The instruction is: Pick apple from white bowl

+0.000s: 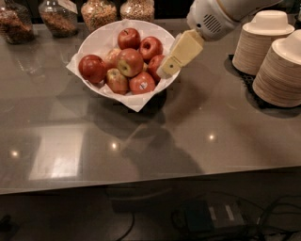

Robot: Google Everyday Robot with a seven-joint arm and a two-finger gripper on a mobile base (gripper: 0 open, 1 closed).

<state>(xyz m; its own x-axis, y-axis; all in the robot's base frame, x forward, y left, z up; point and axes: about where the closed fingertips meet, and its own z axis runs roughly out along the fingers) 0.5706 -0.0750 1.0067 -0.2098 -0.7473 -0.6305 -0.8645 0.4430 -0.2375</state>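
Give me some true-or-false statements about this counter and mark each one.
1. The gripper is at the right rim of the bowl. True.
2. The bowl holds oranges. False: it holds apples, among them the apple with a yellow-green patch.
3. Stacks of paper bowls stand to the right of the bowl. True.
4. The gripper holds an apple high above the bowl. False: every apple lies in the bowl.
5. Jars stand behind the bowl. True.
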